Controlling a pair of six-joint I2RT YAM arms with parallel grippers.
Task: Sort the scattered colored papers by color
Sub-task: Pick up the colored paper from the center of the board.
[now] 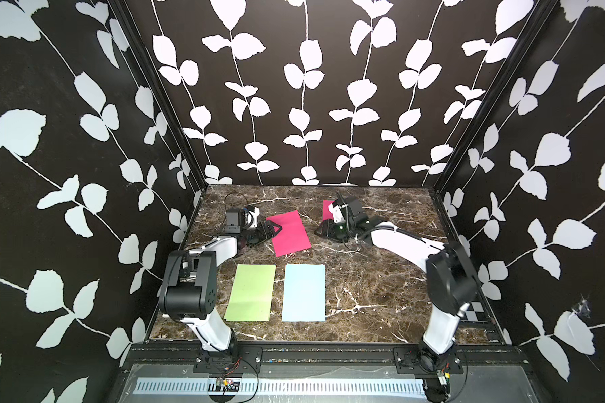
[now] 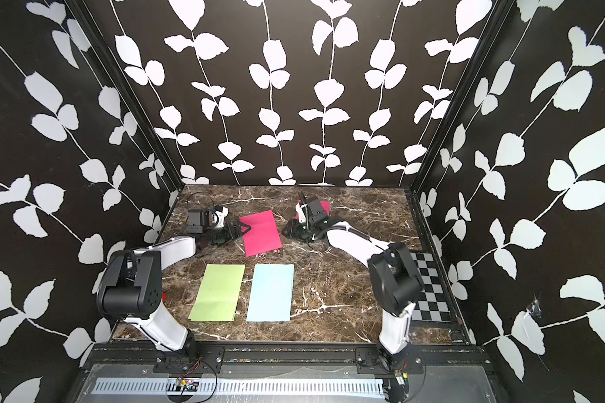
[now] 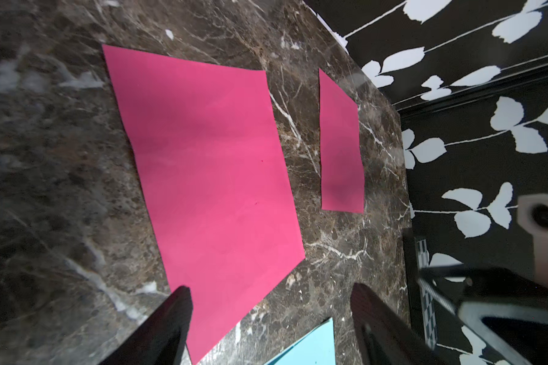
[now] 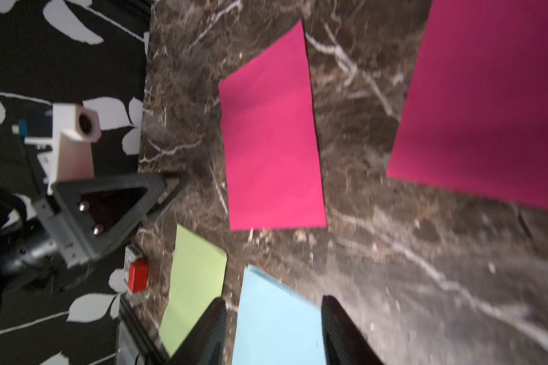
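Green papers (image 1: 250,293): flat on the near part of the worktop (image 1: 381,286), on the left arm's side; offset edges in the right wrist view show more than one sheet.
Blue papers (image 1: 304,293): flat just beside the green ones, long edges parallel, with a narrow strip of worktop between; layered edges are also visible here (image 4: 276,316).
Pink sheet (image 1: 289,233): lies alone farther back, skewed to the other piles and apart from them, between the two grippers.
Second pink sheet (image 1: 326,209): lies flat near the back and well apart from the first (image 3: 340,142); the right wrist hides part of it in both top views.
Left gripper (image 3: 269,287): low at the pink sheet's edge, jaws spread wide, nothing between them; whether a fingertip (image 3: 181,297) touches the paper I cannot tell.
Right gripper (image 4: 272,300): well above bare worktop beside the pink sheet's other long edge, jaws parted, holding nothing.
Checkerboard panel (image 2: 430,286): at the worktop's right edge.
Red block (image 4: 137,276): at the left edge, near the green papers.
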